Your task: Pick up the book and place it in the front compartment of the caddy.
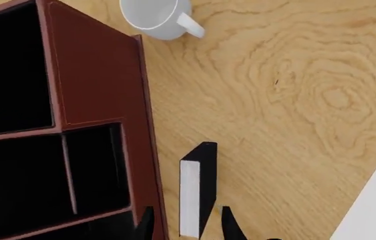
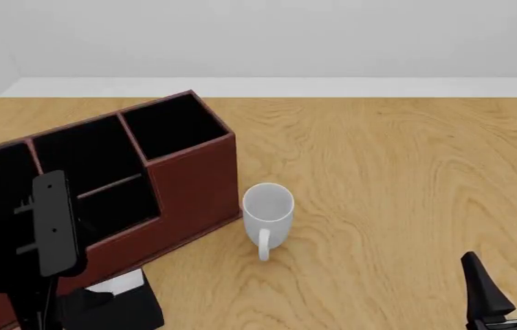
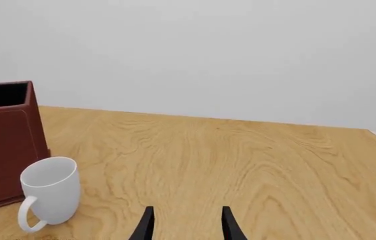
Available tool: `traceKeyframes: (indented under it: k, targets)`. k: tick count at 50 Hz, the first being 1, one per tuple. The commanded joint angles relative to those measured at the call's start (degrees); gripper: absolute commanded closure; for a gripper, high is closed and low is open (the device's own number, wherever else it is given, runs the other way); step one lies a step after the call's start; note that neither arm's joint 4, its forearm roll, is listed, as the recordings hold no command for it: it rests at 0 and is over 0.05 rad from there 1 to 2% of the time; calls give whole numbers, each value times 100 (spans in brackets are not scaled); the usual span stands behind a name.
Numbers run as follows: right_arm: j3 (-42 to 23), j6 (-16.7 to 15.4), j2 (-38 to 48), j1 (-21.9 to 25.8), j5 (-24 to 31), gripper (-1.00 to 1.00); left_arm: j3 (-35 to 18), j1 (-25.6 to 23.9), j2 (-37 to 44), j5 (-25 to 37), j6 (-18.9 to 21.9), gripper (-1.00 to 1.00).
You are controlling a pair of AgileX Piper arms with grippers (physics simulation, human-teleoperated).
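The book, black-covered with white page edges, stands on the table right beside the caddy's outer wall. My left gripper is open, with one finger on each side of the book and apart from it. In the front view the book is at the bottom left, in front of the reddish-brown caddy, partly hidden under my left arm. My right gripper is open and empty at the bottom right, far from the book. The book also shows in the left wrist view.
A white mug stands upright just right of the caddy, handle toward me; it also shows in the wrist views. The table's near edge is close to the book.
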Motion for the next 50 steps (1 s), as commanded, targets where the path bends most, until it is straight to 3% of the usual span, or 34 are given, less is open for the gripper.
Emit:
traceKeyframes:
  k: [1, 18, 27, 39, 50]
  targets:
    - [2, -57, 13, 45, 0, -100, 450, -144, 27, -286, -113, -100]
    - [1, -96, -2, 87, 14, -100, 1277, 734, 383, -1250, 621, -100]
    - [0, -97, -5, 76, 8, -100, 1473, 902, 503, -1452, 707, -100]
    - [0, -83, 12, 67, -17, -100, 1745, 810, 710, -1867, 500, -100]
    - [2, -87, 1295, 75, -1300, -100, 2004, 598, 853, -2190, 143, -100]
